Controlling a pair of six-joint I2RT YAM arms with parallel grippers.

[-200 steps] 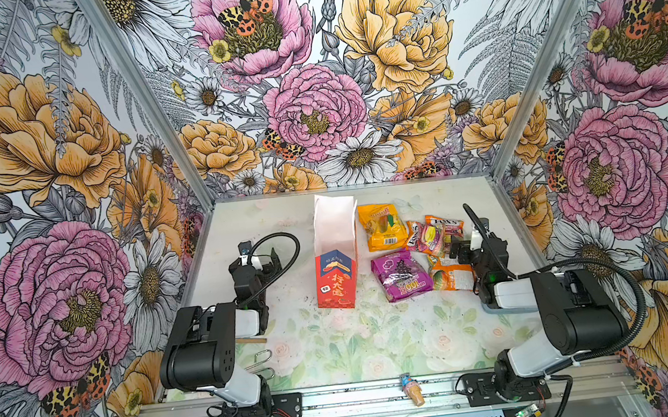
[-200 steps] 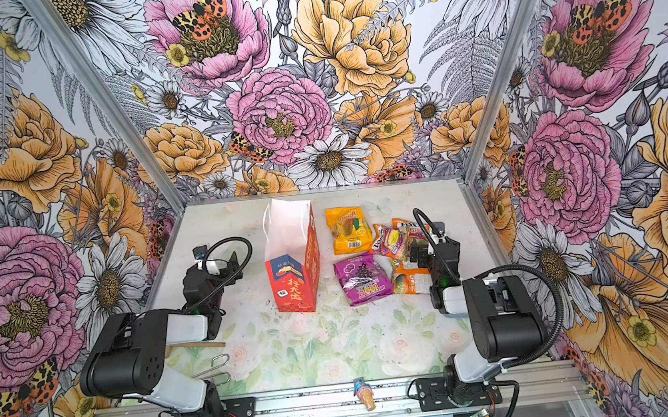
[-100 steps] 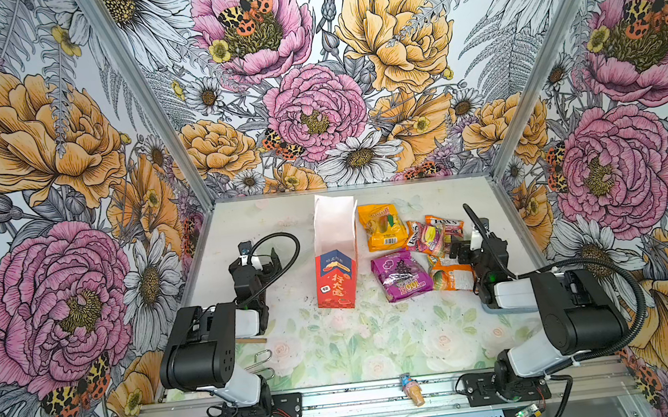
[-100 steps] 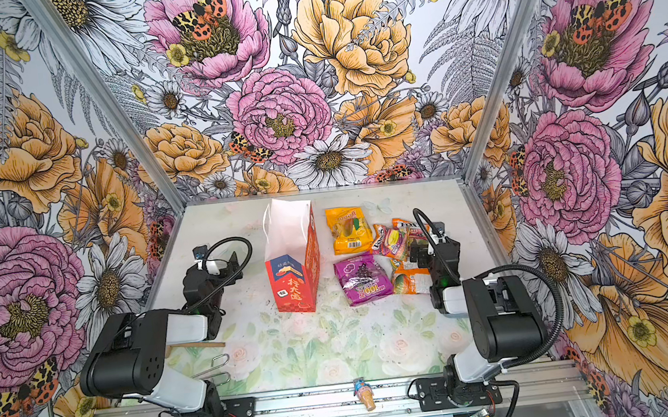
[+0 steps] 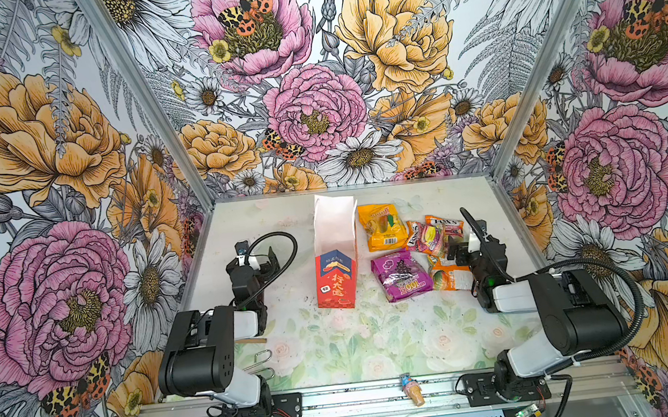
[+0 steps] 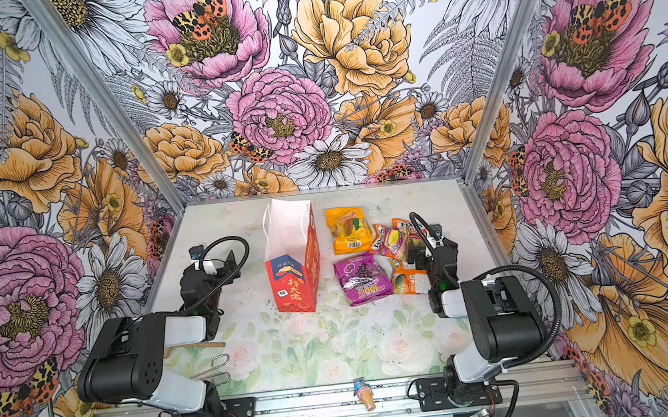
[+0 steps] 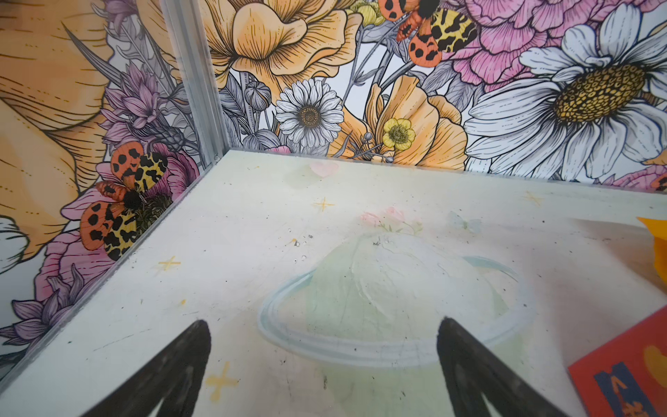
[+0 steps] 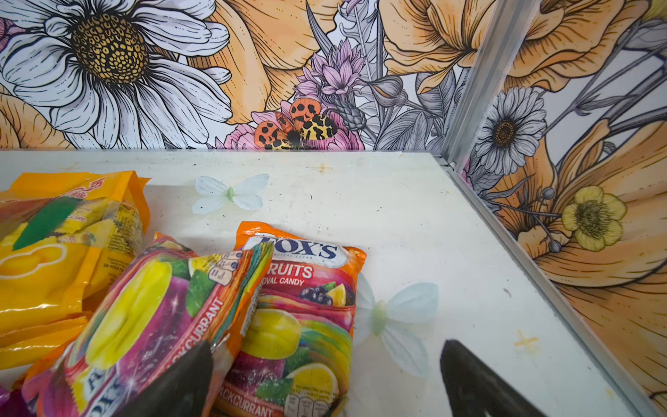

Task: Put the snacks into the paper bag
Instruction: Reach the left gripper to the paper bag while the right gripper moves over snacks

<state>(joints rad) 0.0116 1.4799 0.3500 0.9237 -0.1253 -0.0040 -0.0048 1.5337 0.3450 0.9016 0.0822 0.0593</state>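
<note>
The paper bag (image 5: 334,255) (image 6: 292,259) stands upright mid-table, white above and red below, its red corner (image 7: 628,372) edging the left wrist view. To its right lie the snacks: a yellow packet (image 5: 382,226) (image 8: 54,252), a purple packet (image 5: 402,275), an orange-and-white packet (image 5: 452,279), a pink multicolour packet (image 5: 425,238) (image 8: 151,325) and the orange FOX'S packet (image 5: 444,224) (image 8: 299,289). My left gripper (image 5: 256,263) (image 7: 323,325) is open over bare table, left of the bag. My right gripper (image 5: 459,247) (image 8: 325,346) is open, low over the FOX'S packet's near end, holding nothing.
A tiny ice-cream-cone toy (image 5: 411,390) lies on the front rail. Wire clips (image 5: 257,361) and a wooden stick (image 5: 251,340) lie near the left arm's base. Flowered walls close the back and both sides, and the right wall stands close to my right gripper.
</note>
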